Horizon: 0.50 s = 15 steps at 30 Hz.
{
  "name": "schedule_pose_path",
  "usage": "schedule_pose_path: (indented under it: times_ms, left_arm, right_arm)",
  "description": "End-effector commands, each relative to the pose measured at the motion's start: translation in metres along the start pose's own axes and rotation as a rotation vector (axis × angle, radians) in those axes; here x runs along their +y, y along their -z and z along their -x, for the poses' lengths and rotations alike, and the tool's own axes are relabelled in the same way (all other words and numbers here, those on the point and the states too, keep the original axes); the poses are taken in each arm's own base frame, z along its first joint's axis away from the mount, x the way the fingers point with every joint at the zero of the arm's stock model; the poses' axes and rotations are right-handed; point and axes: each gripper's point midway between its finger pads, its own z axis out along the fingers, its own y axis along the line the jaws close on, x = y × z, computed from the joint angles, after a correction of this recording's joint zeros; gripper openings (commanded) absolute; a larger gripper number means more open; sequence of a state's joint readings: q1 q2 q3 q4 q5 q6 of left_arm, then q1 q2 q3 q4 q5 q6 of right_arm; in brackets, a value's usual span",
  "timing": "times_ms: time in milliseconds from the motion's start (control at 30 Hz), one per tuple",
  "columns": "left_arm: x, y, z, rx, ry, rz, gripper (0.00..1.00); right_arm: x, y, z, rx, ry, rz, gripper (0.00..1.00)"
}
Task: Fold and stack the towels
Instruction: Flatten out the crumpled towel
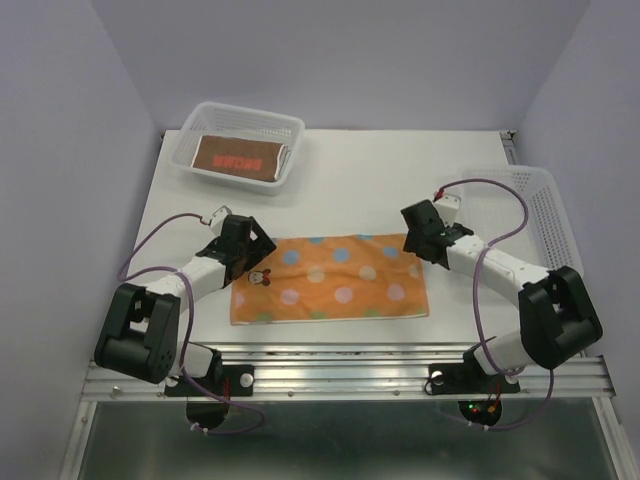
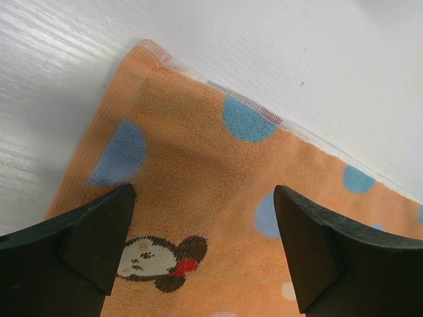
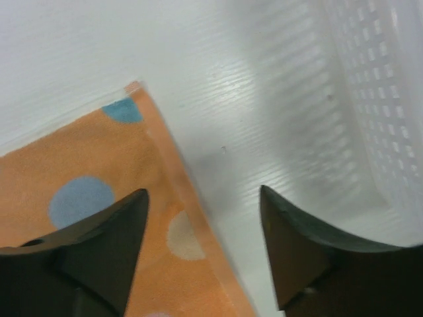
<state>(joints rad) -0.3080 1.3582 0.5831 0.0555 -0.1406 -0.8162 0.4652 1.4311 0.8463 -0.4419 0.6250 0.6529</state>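
**Claws apart over orange towel**

Left claw (image 2: 201,198): jaws wide apart, empty, above the far-left corner of the orange dotted towel (image 1: 335,280), close to its mouse-head print (image 2: 162,257).
Right claw (image 3: 203,195): jaws apart, holding nothing, over the towel's far-right corner.
Orange towel: flat on the white worktop (image 1: 370,170), between the arms.
Brown-red towel (image 1: 238,158): folded, inside the far-left mesh basket (image 1: 290,140).
Second basket (image 1: 545,215): right edge.
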Motion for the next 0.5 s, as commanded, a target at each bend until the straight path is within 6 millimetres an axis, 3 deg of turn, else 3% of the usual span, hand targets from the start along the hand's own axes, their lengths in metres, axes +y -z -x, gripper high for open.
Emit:
schedule_pose_path:
  times_ms: [0, 67, 100, 233, 333, 467]
  left_arm:
    - [-0.001, 0.011, 0.000, 0.010, -0.017, -0.018, 0.99]
    - [-0.002, 0.015, 0.002, -0.004, -0.013, -0.027, 0.99]
    - [-0.005, 0.018, 0.005, -0.013, -0.010, -0.041, 0.99]
    - [-0.008, 0.020, 0.006, -0.018, -0.010, -0.053, 0.99]
    - [-0.006, 0.017, 0.003, -0.006, -0.010, -0.043, 0.99]
    - [-0.008, 0.012, -0.003, 0.020, -0.014, -0.042, 0.99]
  right_arm:
    - [0.037, 0.017, 0.022, -0.008, -0.006, 0.169, 0.85]
    - [0.044, 0.024, 0.005, 0.040, 0.006, 0.258, 0.91]
    - [0.055, 0.031, -0.013, 0.103, 0.013, 0.349, 1.00]
    - [0.071, 0.043, -0.062, 0.221, -0.007, 0.530, 1.00]
    - [0.082, 0.046, -0.074, 0.253, -0.017, 0.601, 1.00]
    - [0.077, 0.024, -0.087, 0.287, -0.020, 0.499, 1.00]
